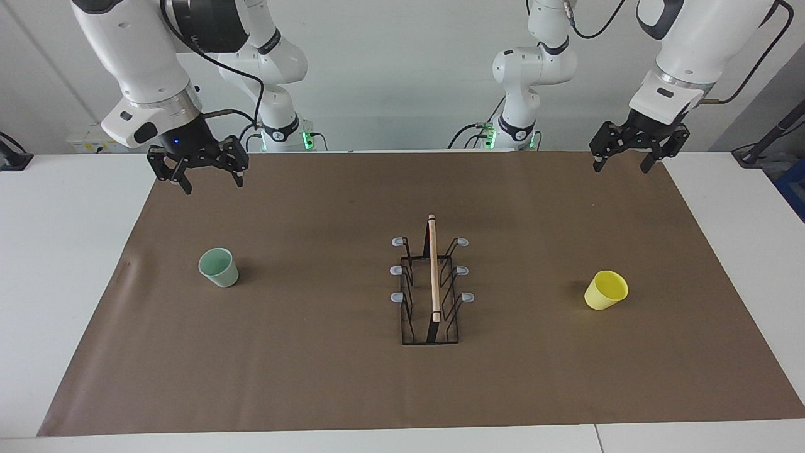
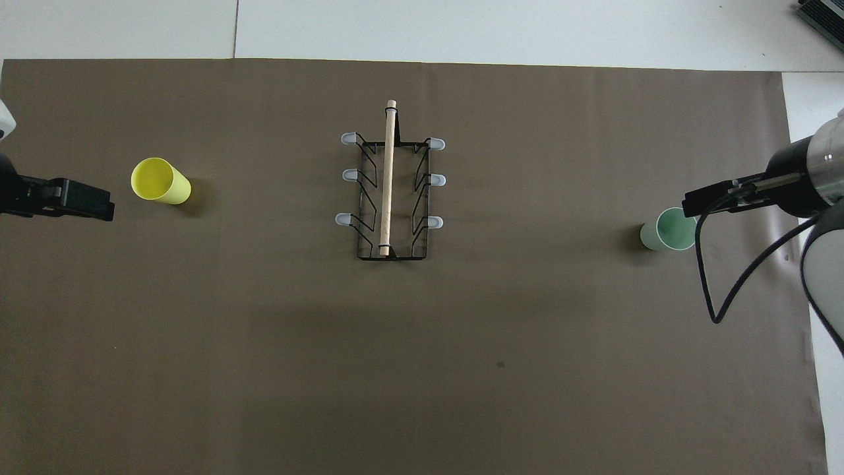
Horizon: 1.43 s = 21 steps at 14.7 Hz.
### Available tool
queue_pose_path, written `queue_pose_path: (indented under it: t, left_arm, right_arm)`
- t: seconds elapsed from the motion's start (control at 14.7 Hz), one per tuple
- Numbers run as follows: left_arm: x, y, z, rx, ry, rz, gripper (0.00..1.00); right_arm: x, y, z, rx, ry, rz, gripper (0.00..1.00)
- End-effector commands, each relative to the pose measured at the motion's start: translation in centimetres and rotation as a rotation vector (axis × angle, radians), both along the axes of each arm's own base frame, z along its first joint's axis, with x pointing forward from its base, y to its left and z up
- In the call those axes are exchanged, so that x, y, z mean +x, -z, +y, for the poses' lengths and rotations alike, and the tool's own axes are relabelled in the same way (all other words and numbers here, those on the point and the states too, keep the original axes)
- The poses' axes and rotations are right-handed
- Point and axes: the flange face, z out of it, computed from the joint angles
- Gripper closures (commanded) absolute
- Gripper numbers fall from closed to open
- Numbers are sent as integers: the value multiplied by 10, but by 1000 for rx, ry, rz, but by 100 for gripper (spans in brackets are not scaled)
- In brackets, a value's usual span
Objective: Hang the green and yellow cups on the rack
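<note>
The pale mint green plastic cup stands upright, well below and apart from the spread, empty right claw; the bright yellow plastic cup likewise from the spread left claw. Best descend squarely over a rim, pinching one wall, before carrying to the black wire rack.

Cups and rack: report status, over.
Left pincer, right pincer open, raised. Green cup, yellow cup upright on mat. Rack bare, unobstructed.
</note>
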Motion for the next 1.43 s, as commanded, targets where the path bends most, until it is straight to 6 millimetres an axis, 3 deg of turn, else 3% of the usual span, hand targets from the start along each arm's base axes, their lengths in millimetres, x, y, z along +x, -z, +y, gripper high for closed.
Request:
queue_pose_path:
  t: [0.0, 0.95, 1.09, 1.36]
  left_arm:
    - [-7, -3, -2, -8, 5, -5, 0]
    - [-5, -1, -3, -10, -6, -31, 0]
    - [-2, 8, 1, -11, -17, -34, 0]
    - [20, 53, 5, -23, -176, -55, 0]
  right_arm:
    - [5, -1, -1, 2, 3, -2, 0]
    - [6, 1, -4, -12, 3, -9, 0]
    - [6, 6, -3, -13, 0, -7, 0]
    - [9, 37, -3, -37, -9, -27, 0]
